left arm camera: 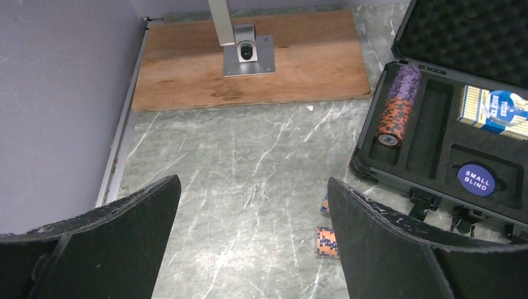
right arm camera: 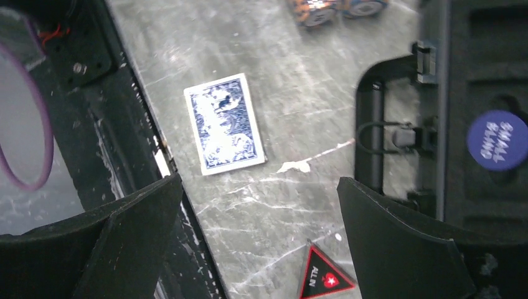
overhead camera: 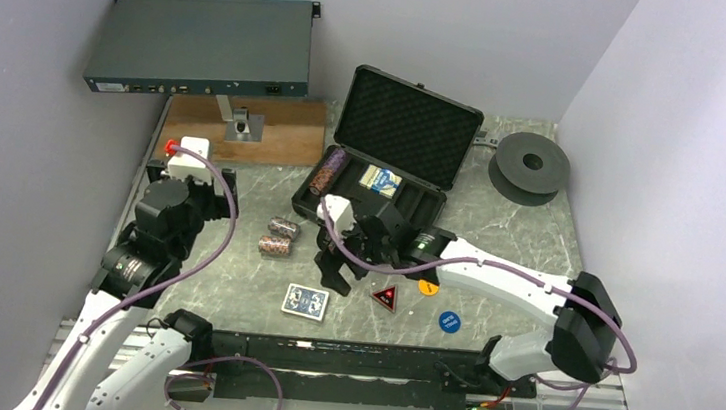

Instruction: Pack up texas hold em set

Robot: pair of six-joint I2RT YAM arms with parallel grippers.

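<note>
Packed: chip roll (left arm camera: 393,112), deck (left arm camera: 492,109) sitting in case (overhead camera: 407,124).
Left: loose deck (overhead camera: 305,301) waiting at case's seven o'clock.
Pincers: left pincer (left arm camera: 252,187), right pincer (right arm camera: 258,184) gaping, empty.

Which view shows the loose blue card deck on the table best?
Right wrist: the blue card deck lies large and unobstructed between the open tool's fingers, its back pattern visible. Top external shows it small, in front of the case. Left wrist does not show it.

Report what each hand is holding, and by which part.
Nothing is held. The left hand and the right hand both stand open and empty above the table.
</note>
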